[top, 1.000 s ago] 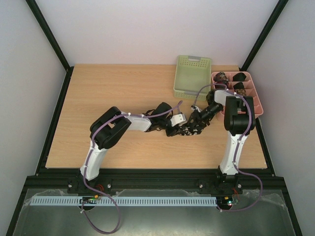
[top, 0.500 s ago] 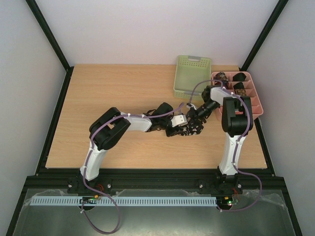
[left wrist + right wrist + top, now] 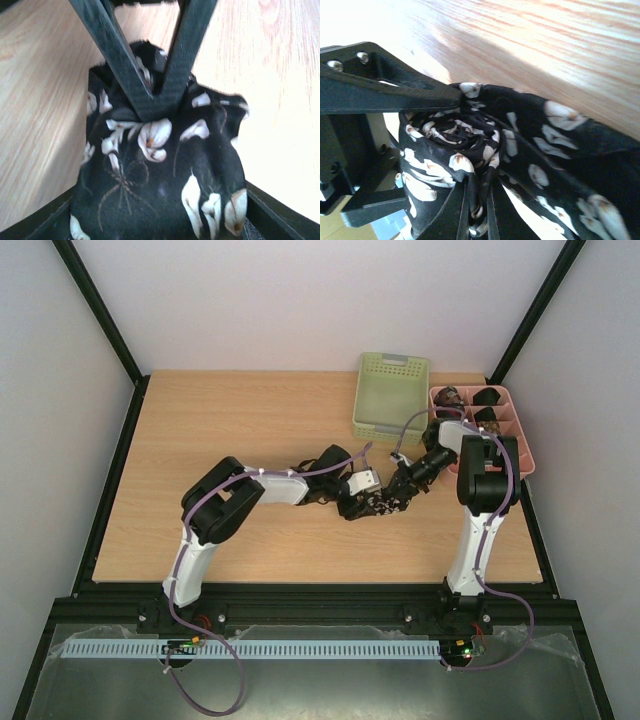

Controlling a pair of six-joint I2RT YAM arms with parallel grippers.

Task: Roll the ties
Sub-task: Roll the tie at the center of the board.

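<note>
Two arms meet near the middle of the pale wooden tabletop, over one black fabric necktie with a pale flower print. The necktie is bunched into a loose roll lying on the wood. The left pincer stands wide open, one finger on each side of the roll, which fills the gap between them. Whether its pads press the cloth I cannot tell. The right pincer comes in from the opposite side. Its two black fingers are drawn together into a narrow V, with the tips closed on a fold of the necktie at the top of the roll. In the right wrist view the spiral of the roll shows just beyond those closed tips, and a flat length of cloth trails off to the right. At the back of the tabletop, a little right of centre, stands a light green slotted plastic basket. Just beside it is a pink divided plastic tray holding small dark rolled ties in its far compartments.
</note>
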